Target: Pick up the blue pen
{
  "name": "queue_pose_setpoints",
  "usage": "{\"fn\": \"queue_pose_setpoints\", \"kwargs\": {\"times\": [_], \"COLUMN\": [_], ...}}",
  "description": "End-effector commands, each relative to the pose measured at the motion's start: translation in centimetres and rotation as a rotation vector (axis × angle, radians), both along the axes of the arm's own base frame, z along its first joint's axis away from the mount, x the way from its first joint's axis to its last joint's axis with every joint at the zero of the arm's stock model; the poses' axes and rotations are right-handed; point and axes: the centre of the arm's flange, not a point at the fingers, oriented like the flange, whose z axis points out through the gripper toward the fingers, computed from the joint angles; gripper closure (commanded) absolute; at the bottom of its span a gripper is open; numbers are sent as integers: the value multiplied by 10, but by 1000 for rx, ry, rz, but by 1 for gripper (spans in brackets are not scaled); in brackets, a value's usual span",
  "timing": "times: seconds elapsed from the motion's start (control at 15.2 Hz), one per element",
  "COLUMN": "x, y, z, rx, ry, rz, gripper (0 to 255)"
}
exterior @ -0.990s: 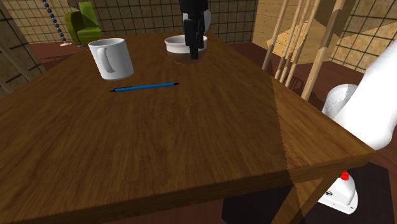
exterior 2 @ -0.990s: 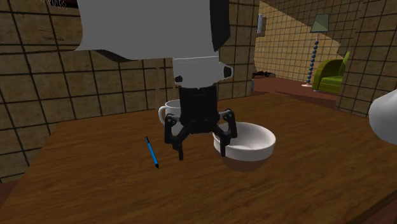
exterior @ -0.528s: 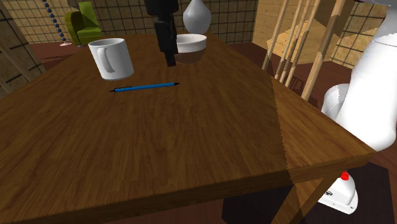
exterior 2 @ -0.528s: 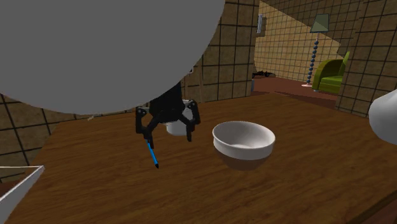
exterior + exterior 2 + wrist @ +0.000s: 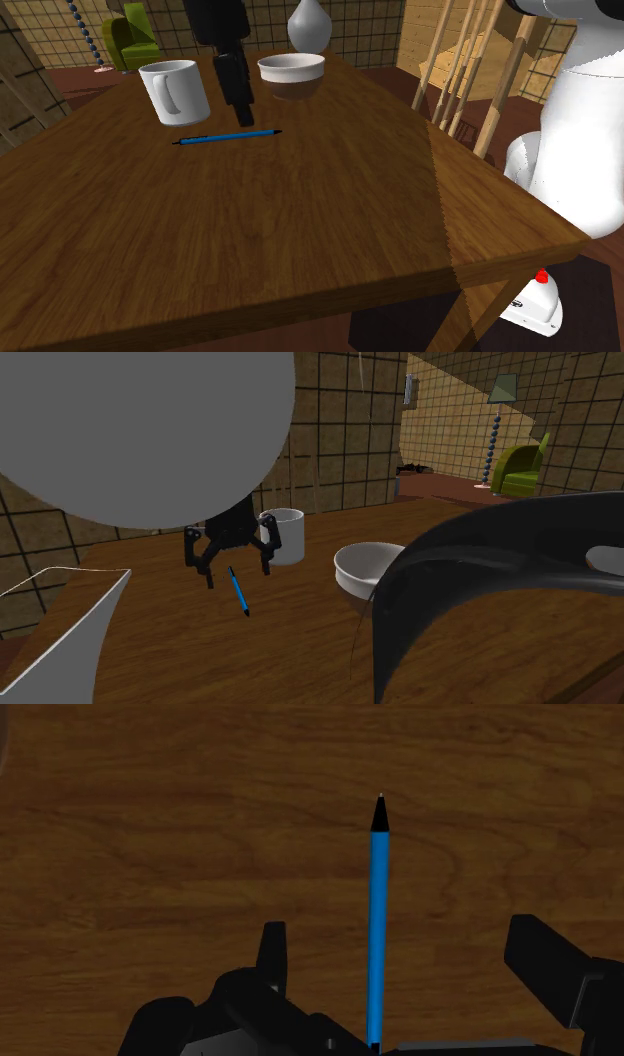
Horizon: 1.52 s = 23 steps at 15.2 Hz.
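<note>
Shoulder view shows the wooden table [image 5: 250,230] across the frame; upper centre-left, the black gripper [image 5: 241,112] hangs wide open, empty, just over the blue pen [image 5: 228,137]; the pen lies flat under the gap between the fingers, its length crosswise to their closing line.

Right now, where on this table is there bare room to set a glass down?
In the shoulder view, the table is barest across its near half, below the blue pen. A smaller strip lies right of the bowl, to the table edge. The far end is crowded: mug, bowl, vase, and the open gripper above the pen.
</note>
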Motion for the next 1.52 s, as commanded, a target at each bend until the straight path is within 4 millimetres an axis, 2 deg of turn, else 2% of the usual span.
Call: {"fn": "queue_pose_setpoints", "kwargs": {"times": [0.0, 0.26, 0.33, 0.92, 1.45], "x": [1, 0, 1, 1, 1], "y": [0, 0, -1, 0, 0], "z": [-10, -24, -23, -24, 19], "rx": [0, 0, 0, 0, 0], "ry": [0, 0, 0, 0, 0], "rz": [2, 2, 2, 2, 2], "gripper": [0, 0, 255, 255, 255]}}
